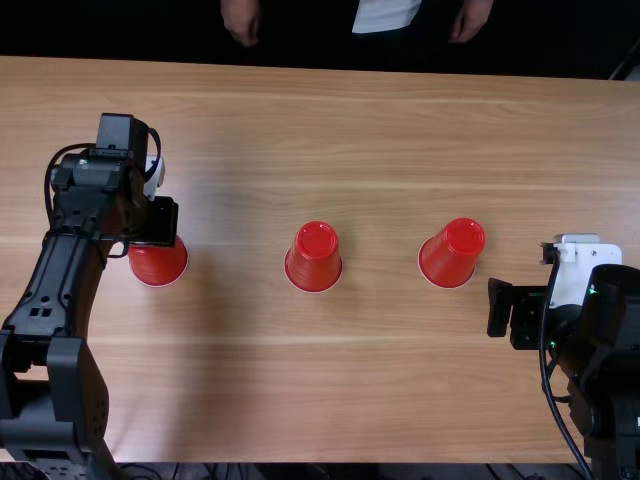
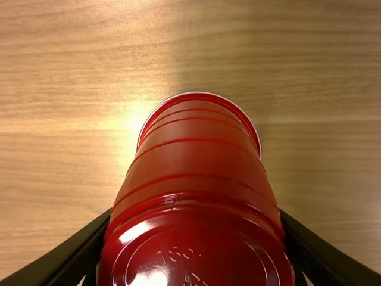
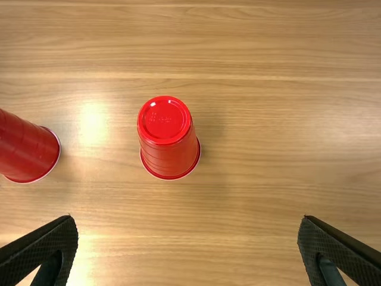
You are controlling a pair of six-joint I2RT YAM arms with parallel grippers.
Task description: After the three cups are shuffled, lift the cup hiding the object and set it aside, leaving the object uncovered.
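– While the left gripper (image 1: 157, 238) hangs over the left cup (image 1: 160, 270) in the top view, what would you watch for?

– I'd go for a straight rise, high enough for the rim to pass over whatever hides beneath. Then set it down on bare desk (image 1: 330, 130), away from the middle cup (image 1: 313, 257) and the right cup (image 1: 452, 252). All three stand upside down in a row, well apart. The hidden thing can't be seen.

– And the count there?

– Three cups and two grippers. The right gripper (image 1: 497, 307) sits near the right cup, not touching it.

– The left wrist view?

– One cup (image 2: 196, 196), rim flat on the desk, with the fingers (image 2: 71, 259) against both sides near its closed end. So that gripper looks closed on the left cup. Thin walls probably dent, so a light squeeze and no tilt seem wise.

– The right wrist view?

– Two cups: the right cup (image 3: 168, 137) ahead of the gripper, and what I take for the middle cup (image 3: 27, 149) beside it, apart. The fingers (image 3: 41, 247) here are spread wide, with nothing between them.
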